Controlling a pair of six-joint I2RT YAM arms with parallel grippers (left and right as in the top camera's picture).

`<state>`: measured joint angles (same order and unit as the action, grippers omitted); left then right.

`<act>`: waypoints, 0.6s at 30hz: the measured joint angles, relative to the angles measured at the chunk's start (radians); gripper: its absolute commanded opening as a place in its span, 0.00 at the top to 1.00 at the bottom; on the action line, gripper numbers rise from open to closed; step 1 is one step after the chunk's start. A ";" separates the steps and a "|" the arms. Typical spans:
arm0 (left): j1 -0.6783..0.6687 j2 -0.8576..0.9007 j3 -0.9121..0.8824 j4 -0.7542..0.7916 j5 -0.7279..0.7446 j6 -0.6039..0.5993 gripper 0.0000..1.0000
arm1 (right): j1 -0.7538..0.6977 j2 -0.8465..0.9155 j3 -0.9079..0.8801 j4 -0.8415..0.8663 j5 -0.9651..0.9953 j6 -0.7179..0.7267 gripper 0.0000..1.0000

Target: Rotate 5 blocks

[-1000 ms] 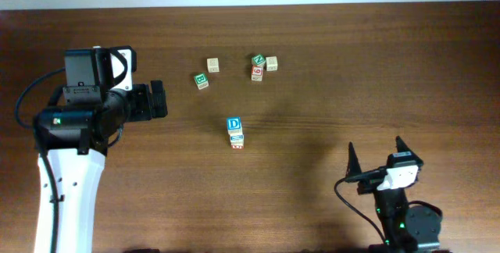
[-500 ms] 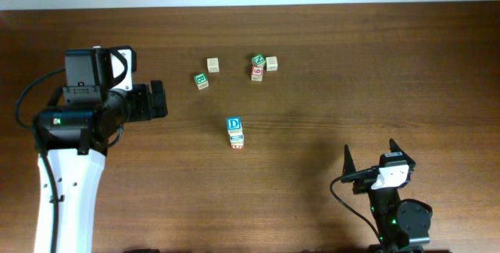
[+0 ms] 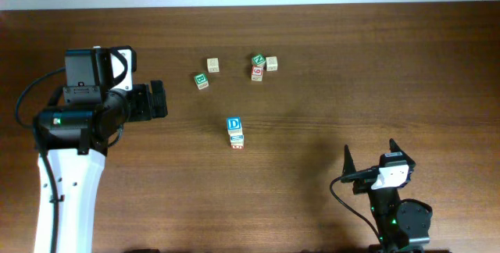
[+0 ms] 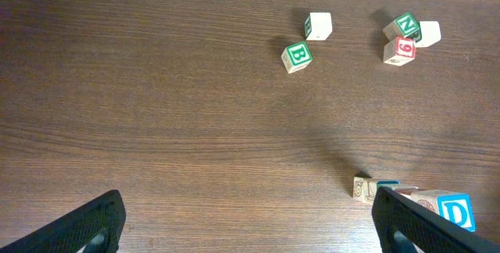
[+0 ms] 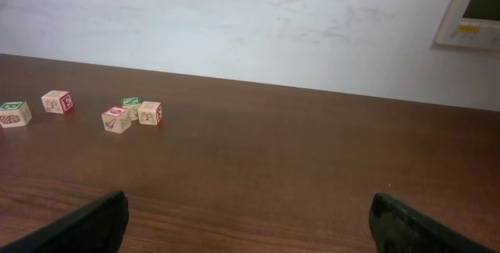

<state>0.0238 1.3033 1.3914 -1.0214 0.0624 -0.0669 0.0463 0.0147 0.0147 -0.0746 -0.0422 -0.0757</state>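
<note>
A small stack of blocks topped by a blue "D" cube (image 3: 233,124) stands mid-table; in the left wrist view the "D" cube (image 4: 455,211) sits just behind my right-hand finger, with the stack's lowest cube (image 4: 364,188) beside it. Behind lie a pale cube (image 3: 212,65), a green-topped cube (image 3: 258,59) and another pale cube (image 3: 272,63). My left gripper (image 3: 158,100) hovers open, left of the stack, nothing between its fingers (image 4: 87,225). Low at the front right, the right gripper (image 3: 373,150) is also open and empty, far from every cube.
A green "B" cube (image 3: 201,80) and a red "6" cube (image 3: 257,73) lie among the back group. The right wrist view shows that group (image 5: 116,119) far off to the left, a white wall beyond the table's far edge, and a wall panel (image 5: 469,12).
The right arm drew back slightly toward the table's front edge, then held still. The left arm and the cubes have not moved.
</note>
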 measured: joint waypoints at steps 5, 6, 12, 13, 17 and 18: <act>0.000 -0.004 -0.008 0.031 -0.015 0.000 0.01 | 0.000 0.000 0.000 0.000 0.000 0.001 0.02; 0.000 -0.024 -0.045 0.108 -0.031 0.000 0.01 | 0.000 0.000 0.000 0.000 0.000 0.000 0.02; 0.001 -0.314 -0.498 0.620 -0.056 0.054 0.01 | 0.000 -0.003 0.000 0.000 0.003 0.000 0.02; 0.001 -0.387 -0.596 0.705 -0.053 0.076 0.01 | 0.000 -0.003 0.000 0.001 0.004 0.001 0.02; 0.001 -0.656 -0.915 0.934 -0.039 0.148 0.01 | 0.000 -0.003 0.000 0.000 0.004 0.000 0.02; 0.001 -0.723 -0.985 0.978 -0.036 0.161 0.01 | 0.000 -0.003 0.000 0.000 0.004 0.000 0.02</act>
<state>0.0250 0.5808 0.4068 -0.0437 0.0265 0.0940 0.0463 0.0120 0.0147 -0.0746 -0.0383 -0.0753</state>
